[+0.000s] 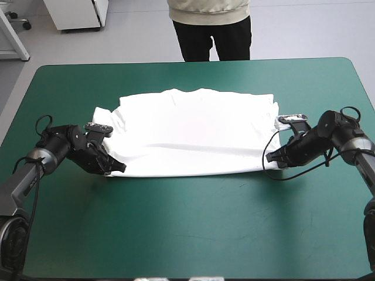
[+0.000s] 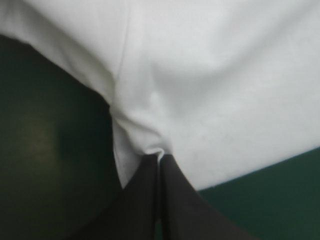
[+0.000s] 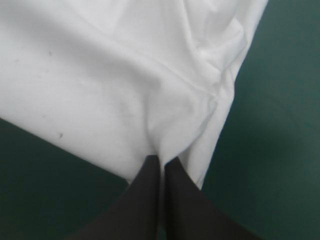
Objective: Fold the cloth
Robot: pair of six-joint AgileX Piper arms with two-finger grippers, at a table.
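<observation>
White T-shirt (image 1: pixel 193 132) lies partly on teal-green table (image 1: pixel 193 228), near edge lifted.

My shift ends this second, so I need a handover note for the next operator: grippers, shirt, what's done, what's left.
Left gripper: jaws shut on the T-shirt at its near left corner.
Right gripper: jaws shut on its near right corner.
T-shirt lies mid-table on the teal-green cover, its near edge lifted.
Done: spread out, both near corners gripped.
Left: the folding; no finished fold visible.
</observation>
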